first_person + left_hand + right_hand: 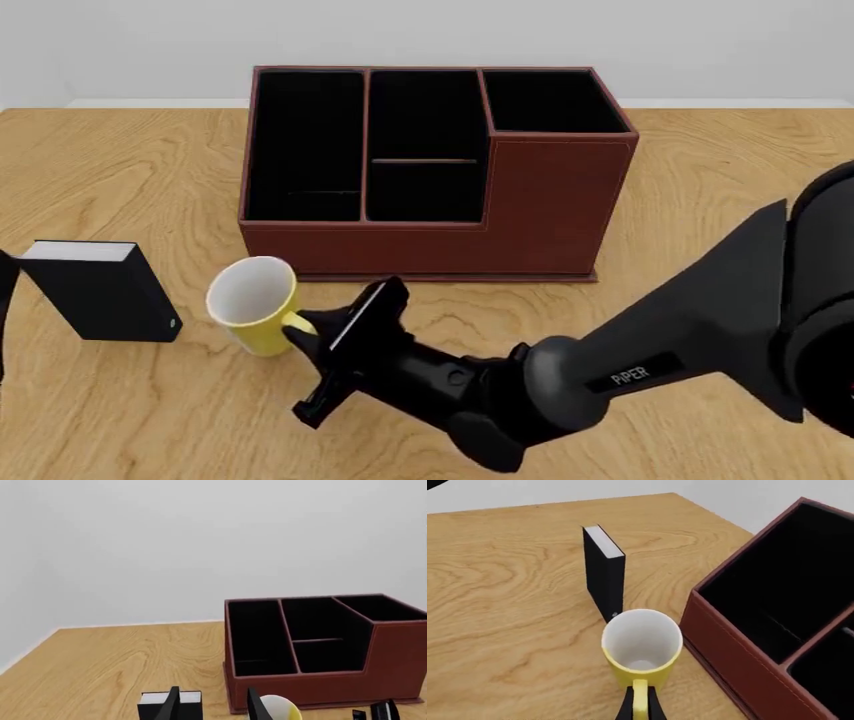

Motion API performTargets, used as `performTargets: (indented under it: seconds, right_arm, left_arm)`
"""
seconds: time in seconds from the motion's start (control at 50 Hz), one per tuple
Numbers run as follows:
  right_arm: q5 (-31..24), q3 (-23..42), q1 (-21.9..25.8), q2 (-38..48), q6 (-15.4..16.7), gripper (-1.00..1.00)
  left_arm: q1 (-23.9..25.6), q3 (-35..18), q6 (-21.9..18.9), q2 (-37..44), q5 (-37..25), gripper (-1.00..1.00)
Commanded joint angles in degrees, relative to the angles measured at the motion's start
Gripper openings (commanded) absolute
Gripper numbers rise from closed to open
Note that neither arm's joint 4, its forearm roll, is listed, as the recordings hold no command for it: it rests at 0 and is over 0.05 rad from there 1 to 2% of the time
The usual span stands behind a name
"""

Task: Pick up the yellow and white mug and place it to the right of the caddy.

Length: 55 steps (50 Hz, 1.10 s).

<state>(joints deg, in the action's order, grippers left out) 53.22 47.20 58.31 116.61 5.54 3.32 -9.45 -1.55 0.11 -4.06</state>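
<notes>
The yellow and white mug (254, 300) stands upright on the table just in front of the caddy's (427, 170) left front corner, its handle pointing toward me. My right gripper (310, 338) reaches in from the right and is shut on that handle; in the right wrist view its fingers (627, 707) press against the yellow loop below the mug (642, 642). My left gripper (212, 707) is open and holds nothing. The left wrist view shows the mug (281, 710) and the caddy (320, 650) beyond it.
A small black book-like block (100, 290) stands left of the mug, close to it, and shows as the block (604, 572) in the right wrist view. Bare wooden table (721, 180) lies to the right of the caddy.
</notes>
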Motion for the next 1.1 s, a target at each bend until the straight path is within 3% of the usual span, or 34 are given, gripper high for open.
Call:
performTargets:
  seconds: [0.02, 0.54, 0.94, 0.98, 1.02, 1.06, 1.1]
  right_arm:
    - [0.34, -3.37, 0.48, -5.35, 2.36, -1.00]
    - [-4.50, -10.19, 2.88, -23.00, 7.74, -1.00]
    - [-6.72, -13.21, 1.78, -29.33, 9.15, -1.00]
    - [-7.26, -14.60, 1.09, -33.39, 6.76, -1.00]
    - [-7.45, -14.77, 0.73, -33.27, 9.26, -1.00]
    - [-7.76, -14.92, 0.77, -33.87, 8.40, -1.00]
    - [-7.92, -15.50, 0.50, -34.71, 9.62, -1.00]
  left_arm:
    - [0.29, -1.64, 0.02, -0.09, -1.16, 1.00]
    - [-0.66, -4.75, 0.05, -0.10, -3.23, 1.00]
    - [-0.53, -4.50, 0.68, -0.10, -2.96, 1.00]
    - [-0.43, -4.49, 0.71, -0.10, -2.95, 1.00]
    - [-0.20, -4.67, 0.78, -0.10, -2.98, 1.00]
    - [-0.24, -4.60, 0.72, -0.10, -2.95, 1.00]
    - [-0.21, -4.96, 0.77, -0.10, -3.21, 1.00]
